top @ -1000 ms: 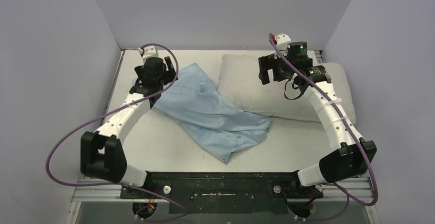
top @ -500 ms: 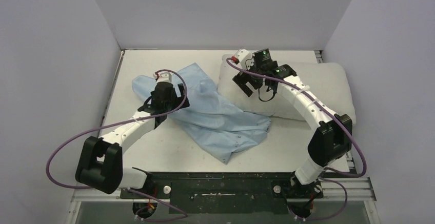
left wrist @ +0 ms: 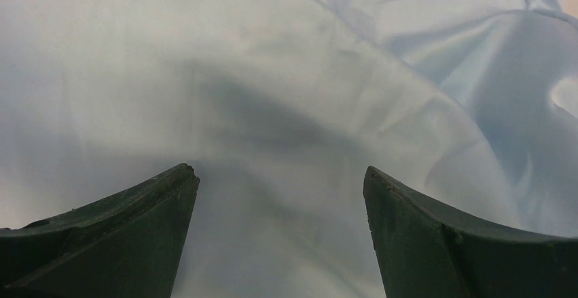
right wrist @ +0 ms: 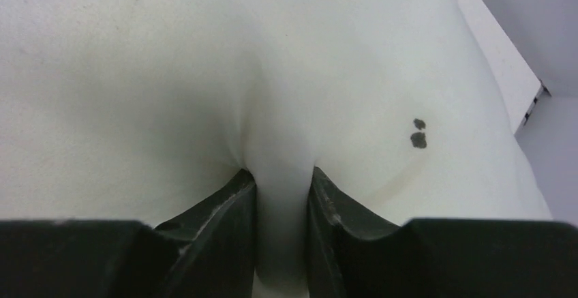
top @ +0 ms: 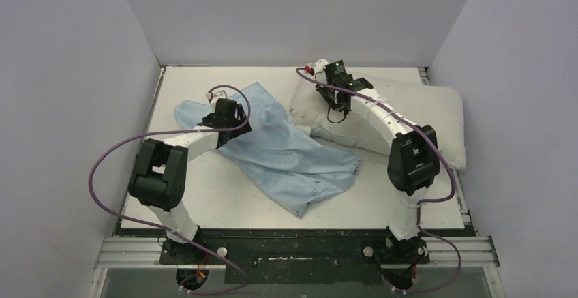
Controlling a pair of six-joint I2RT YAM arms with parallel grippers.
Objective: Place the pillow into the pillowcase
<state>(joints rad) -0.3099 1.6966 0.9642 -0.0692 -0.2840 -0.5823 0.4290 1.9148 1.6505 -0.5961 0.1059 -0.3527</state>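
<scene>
Two shifts vs 1 s ago: R gripper [right wrist: 281, 174] down, clamped on fold of pillow [top: 436, 114]; L gripper [left wrist: 279, 170] lowered onto pillowcase [top: 293, 155], wide open, empty. Reads as pillow secured, pillowcase grip pending.

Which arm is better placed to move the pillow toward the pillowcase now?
Right. The right gripper pinches a fold of the pillow; the left gripper is open over the pillowcase.
</scene>
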